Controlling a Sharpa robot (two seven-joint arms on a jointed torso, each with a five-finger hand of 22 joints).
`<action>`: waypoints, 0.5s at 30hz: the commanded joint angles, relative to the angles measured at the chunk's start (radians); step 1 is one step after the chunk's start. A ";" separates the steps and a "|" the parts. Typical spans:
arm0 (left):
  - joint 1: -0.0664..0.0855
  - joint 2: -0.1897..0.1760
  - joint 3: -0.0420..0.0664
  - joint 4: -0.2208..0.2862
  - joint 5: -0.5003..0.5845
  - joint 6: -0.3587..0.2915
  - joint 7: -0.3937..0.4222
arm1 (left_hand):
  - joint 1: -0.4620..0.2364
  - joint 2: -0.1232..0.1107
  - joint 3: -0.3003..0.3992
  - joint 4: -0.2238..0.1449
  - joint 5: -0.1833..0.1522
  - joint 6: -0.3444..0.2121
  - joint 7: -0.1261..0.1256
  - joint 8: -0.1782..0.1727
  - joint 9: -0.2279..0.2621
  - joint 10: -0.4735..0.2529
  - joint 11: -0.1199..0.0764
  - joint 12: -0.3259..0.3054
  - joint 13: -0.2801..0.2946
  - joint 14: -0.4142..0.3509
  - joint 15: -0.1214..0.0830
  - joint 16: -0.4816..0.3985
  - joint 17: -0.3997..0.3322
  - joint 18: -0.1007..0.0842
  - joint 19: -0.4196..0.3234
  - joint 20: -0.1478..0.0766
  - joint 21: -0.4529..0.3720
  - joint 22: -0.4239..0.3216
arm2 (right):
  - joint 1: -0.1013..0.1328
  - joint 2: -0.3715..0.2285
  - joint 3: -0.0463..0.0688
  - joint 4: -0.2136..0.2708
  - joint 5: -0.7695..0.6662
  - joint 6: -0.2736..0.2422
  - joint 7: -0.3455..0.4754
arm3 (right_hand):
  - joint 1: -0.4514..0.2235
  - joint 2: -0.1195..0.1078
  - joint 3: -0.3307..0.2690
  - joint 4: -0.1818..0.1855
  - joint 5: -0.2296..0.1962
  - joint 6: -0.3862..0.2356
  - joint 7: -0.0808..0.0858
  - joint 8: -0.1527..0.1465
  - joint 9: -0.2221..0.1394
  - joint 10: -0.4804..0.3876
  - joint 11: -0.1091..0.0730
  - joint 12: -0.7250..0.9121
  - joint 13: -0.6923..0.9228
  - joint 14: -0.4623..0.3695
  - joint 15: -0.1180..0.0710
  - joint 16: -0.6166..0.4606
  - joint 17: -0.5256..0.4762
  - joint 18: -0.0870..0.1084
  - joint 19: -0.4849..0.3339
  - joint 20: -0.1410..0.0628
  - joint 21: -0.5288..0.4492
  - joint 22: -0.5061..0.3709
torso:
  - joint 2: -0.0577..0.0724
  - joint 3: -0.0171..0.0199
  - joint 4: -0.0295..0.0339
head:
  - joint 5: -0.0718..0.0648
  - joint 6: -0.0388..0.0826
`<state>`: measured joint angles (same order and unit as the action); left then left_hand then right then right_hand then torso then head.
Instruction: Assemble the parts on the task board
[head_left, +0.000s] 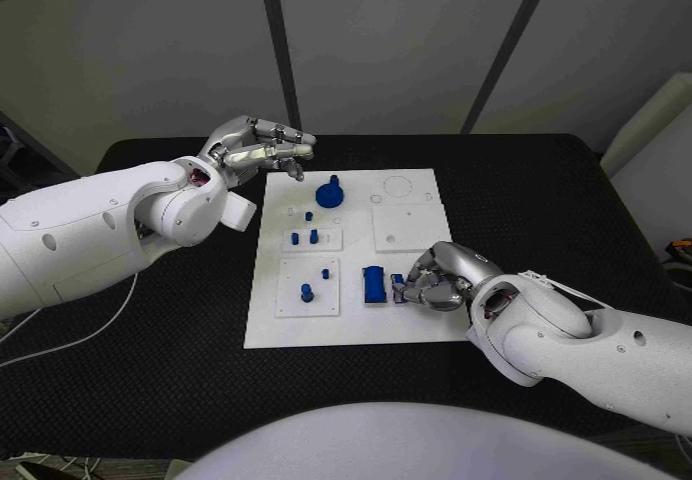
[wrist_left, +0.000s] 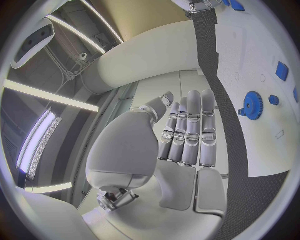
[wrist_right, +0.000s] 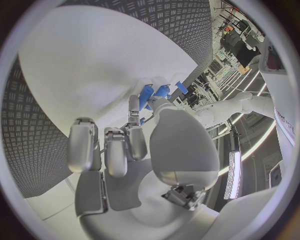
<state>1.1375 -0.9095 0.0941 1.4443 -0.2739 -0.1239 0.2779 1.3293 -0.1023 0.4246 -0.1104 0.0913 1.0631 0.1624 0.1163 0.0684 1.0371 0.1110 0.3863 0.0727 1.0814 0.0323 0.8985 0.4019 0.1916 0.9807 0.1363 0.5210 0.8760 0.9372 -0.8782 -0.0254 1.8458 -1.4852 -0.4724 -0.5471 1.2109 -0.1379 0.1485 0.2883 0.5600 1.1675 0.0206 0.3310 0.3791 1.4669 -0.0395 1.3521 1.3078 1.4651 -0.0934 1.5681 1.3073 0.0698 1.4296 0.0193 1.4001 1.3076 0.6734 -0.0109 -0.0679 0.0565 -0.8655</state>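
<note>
Now we see our right hand (head_left: 437, 281) curled at the board's 5 o'clock, fingertips at the blue block (head_left: 374, 285); grip unclear | left hand (head_left: 260, 148) open, empty, at 11 o'clock of the task board (head_left: 418, 325) | gear (head_left: 330, 192) stands at 12 | likely step: seating the block; next calls for firm pinch.

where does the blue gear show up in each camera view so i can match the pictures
Head view: the blue gear stands at the far end of the task board, just right of the left hand.
Left wrist view: the gear sits on the white board, past the fingertips.
Right wrist view: I cannot pick the gear out.
Shared landmark: the white task board on the black table.
</note>
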 joint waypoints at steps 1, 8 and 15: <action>0.001 0.000 0.001 0.001 0.002 0.010 0.014 | 0.001 0.004 0.001 -0.005 0.000 0.004 0.001 0.006 0.001 -0.001 -0.008 0.004 -0.001 -0.005 0.001 0.005 -0.002 -0.010 0.004 0.002 0.001 0.002 | 0.001 0.002 0.000 0.000 -0.007 0.010 -0.004 | -0.017 -0.001 -0.015 0.000 -0.004 0.001 0.005 0.001 0.000 0.018 -0.004 0.006 0.087 0.106 -0.005 0.003 0.263 -0.015 0.002 -0.002 0.002 0.059 | -0.001 -0.0007 0.0005 | 0.001 0.000; 0.001 0.001 0.001 -0.001 0.002 0.010 0.014 | 0.000 0.003 0.001 -0.005 0.000 0.003 0.001 0.005 0.001 -0.001 -0.008 0.004 -0.001 -0.005 0.001 0.005 -0.002 -0.010 0.003 0.001 0.001 0.002 | 0.001 0.006 0.000 -0.001 -0.006 0.000 -0.002 | -0.074 0.011 -0.067 0.002 -0.036 -0.001 0.007 0.002 0.005 0.018 -0.002 0.004 0.088 0.106 -0.004 0.003 0.263 -0.015 0.001 -0.002 0.001 0.059 | 0.000 -0.0003 0.0001 | 0.003 0.001; 0.001 0.002 0.001 -0.001 0.002 0.008 0.014 | -0.004 0.001 0.000 -0.004 -0.001 -0.001 0.003 0.003 -0.001 -0.004 -0.006 0.003 -0.002 -0.006 0.002 0.005 -0.002 -0.011 0.003 0.001 0.002 0.004 | 0.001 0.005 0.000 -0.004 0.006 -0.022 -0.001 | -0.166 0.033 -0.153 0.003 -0.182 -0.007 0.009 0.001 0.009 0.014 0.000 -0.004 0.085 0.106 -0.001 0.003 0.263 -0.014 -0.003 0.001 -0.004 0.054 | 0.000 0.0002 0.0014 | 0.007 -0.002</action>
<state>1.1375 -0.9086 0.0941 1.4428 -0.2739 -0.1230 0.2778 1.3293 -0.1023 0.4246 -0.1104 0.0913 1.0631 0.1624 0.1163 0.0684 1.0371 0.1110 0.3863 0.0716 1.0814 0.0323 0.8985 0.4007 0.1916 0.9806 0.1363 0.5210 0.8787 0.9368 -0.8727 -0.0257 1.8408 -1.4843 -0.4757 -0.5489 1.0534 -0.1061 0.0062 0.2914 0.3956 1.1617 0.0264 0.3331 0.3874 1.4669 -0.0394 1.3520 1.3077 1.4650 -0.0933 1.5681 1.3073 0.0698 1.4296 0.0194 1.4001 1.3075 0.6732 -0.0113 -0.0677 0.0616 -0.8644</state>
